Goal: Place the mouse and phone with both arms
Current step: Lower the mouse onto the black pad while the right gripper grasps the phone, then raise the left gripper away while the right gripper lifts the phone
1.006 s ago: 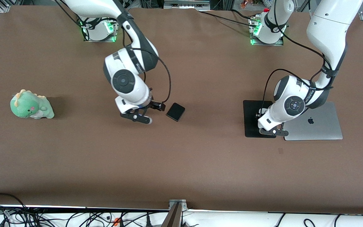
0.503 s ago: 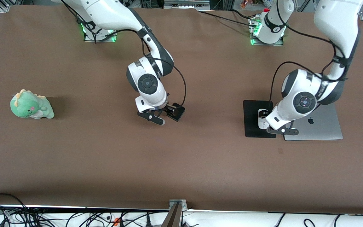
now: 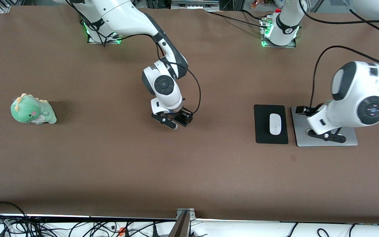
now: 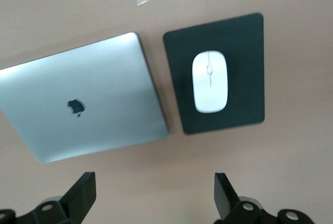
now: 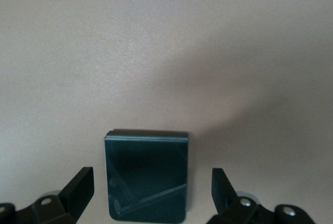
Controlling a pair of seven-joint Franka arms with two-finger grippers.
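The white mouse (image 3: 275,124) lies free on the black mat (image 3: 262,131); the left wrist view shows the mouse (image 4: 209,81) on the mat (image 4: 234,36) too. My left gripper (image 3: 326,135) is open and empty, raised over the silver laptop (image 3: 299,140); its fingers (image 4: 83,195) are spread wide. The black phone (image 3: 186,119) lies flat on the table. My right gripper (image 3: 173,121) is open and low over it. In the right wrist view the phone (image 5: 146,177) sits between the spread fingers (image 5: 78,187), untouched.
A closed silver laptop (image 4: 83,99) lies beside the mat, toward the left arm's end. A green plush dinosaur (image 3: 32,110) sits toward the right arm's end. A small piece of tape (image 3: 293,157) lies nearer the front camera than the mat.
My left gripper let go of the mouse on the mat, rose and moved over the laptop. My right gripper moved toward the left arm's end until it straddled the phone.
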